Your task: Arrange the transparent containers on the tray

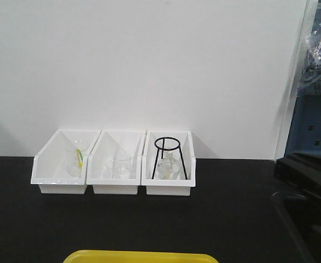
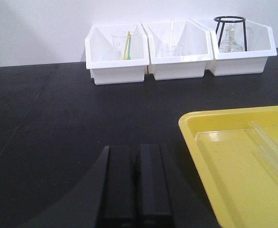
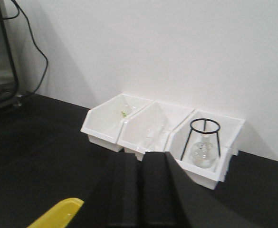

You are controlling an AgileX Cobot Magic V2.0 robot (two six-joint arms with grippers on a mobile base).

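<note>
Tubes [image 2: 272, 145], clear glass, lay side by side inside the yellow tray [image 2: 196, 128], toward its left side. Left gripper [image 2: 134, 190] sat just left of the tray, jaws closed, holding nothing; right gripper [image 3: 141, 190] was raised off to the tray's right, also closed and empty. Three white bins [image 2: 116, 64] stood beyond the tray. Risk: nudging the tray could roll the tubes.

A laboratory bench set-up.

Ahead of both pincers, three white open-front bins [image 1: 113, 163] stand side by side against a plain white wall [image 1: 149, 60] on a matte black surface [image 1: 149, 224]. They hold clear lab glassware: a beaker [image 1: 78, 158] with a yellow-green stick, another beaker [image 1: 122, 164], and a round flask [image 3: 201, 154] under a black wire tripod stand [image 1: 169, 156]. Right of the left pincer, slim glass tubes [image 2: 272, 147] lie in a yellow tray [image 2: 238, 166].
</note>
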